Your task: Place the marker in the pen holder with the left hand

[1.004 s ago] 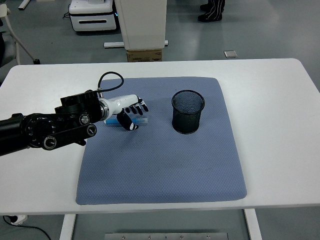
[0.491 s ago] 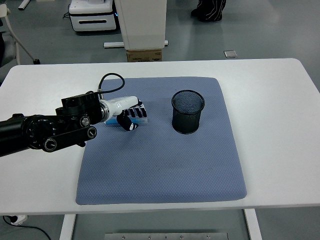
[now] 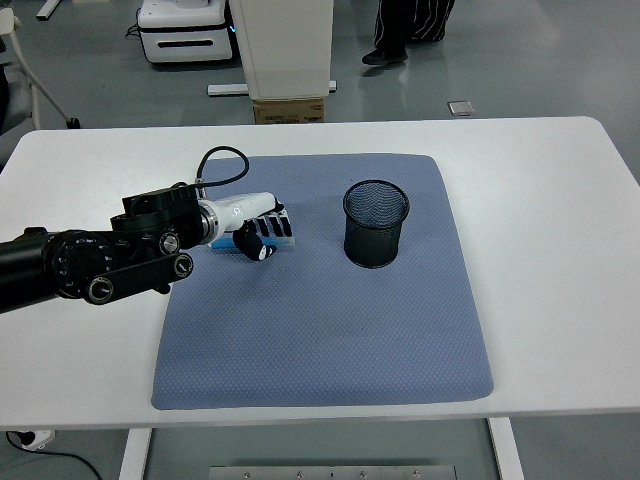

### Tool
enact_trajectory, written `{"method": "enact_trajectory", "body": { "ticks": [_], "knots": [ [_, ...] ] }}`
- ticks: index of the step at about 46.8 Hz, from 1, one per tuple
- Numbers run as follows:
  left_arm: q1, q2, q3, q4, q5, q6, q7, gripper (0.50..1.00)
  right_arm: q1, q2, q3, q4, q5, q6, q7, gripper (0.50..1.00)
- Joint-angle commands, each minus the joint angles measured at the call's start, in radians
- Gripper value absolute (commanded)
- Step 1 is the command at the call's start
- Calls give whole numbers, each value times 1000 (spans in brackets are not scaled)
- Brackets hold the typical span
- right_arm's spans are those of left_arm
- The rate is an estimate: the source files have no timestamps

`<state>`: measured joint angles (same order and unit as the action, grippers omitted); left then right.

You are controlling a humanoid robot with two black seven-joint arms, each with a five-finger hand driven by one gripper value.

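One arm was at work, the left, reaching in across the white worktop [image 3: 560, 200] from the left edge; the right arm was out of view. Over the last second the left hand [image 3: 258, 231] had gone from spread fingers hovering over the marker [image 3: 283, 243] to fingers curled down around it, and in the last half second it had barely shifted, only tightening a little. The marker, a pale blue stick lying flat on the grey-blue mat [image 3: 320, 320], showed only at its right end past the fingertips and a sliver by the wrist; the rest lay under the hand. The fingers looked closed on it, thumb tucked beneath, though the marker seemed not yet lifted off the mat. The black mesh pen holder [image 3: 376, 224] stood upright on the mat well to the right of the hand, empty as far as the mesh allowed a look, and untouched. That closing suggested the grasp was just being secured, so the task was early: lifting, carrying to the right, tipping the marker upright and dropping it in all remained. The likely risk was a shallow pinch letting the marker roll or slip during the lift. A person's legs [image 3: 400, 30] showed on the floor beyond the far edge.
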<state>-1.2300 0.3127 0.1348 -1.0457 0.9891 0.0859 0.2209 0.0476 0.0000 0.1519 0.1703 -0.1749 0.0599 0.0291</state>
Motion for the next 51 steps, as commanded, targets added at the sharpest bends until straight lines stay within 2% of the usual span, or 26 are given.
{"method": "enact_trajectory", "body": {
  "ticks": [1,8,11,20,51],
  "knots": [
    [1,-1,2,0,11,0,0,607,0,0,0,0,0,0,0,1000],
    [1,0,0,1,13,-2,0,604,0,0,0,0,0,0,0,1000],
    [0,0,2,1,13,-3,0,558,0,0,0,0,0,0,0,1000],
    [0,0,3,1,14,-5,0,511,0,0,0,0,0,0,0,1000],
    [-22,11,2,15,9,-5,0,508,0,0,0,0,0,0,0,1000]
  ]
}}
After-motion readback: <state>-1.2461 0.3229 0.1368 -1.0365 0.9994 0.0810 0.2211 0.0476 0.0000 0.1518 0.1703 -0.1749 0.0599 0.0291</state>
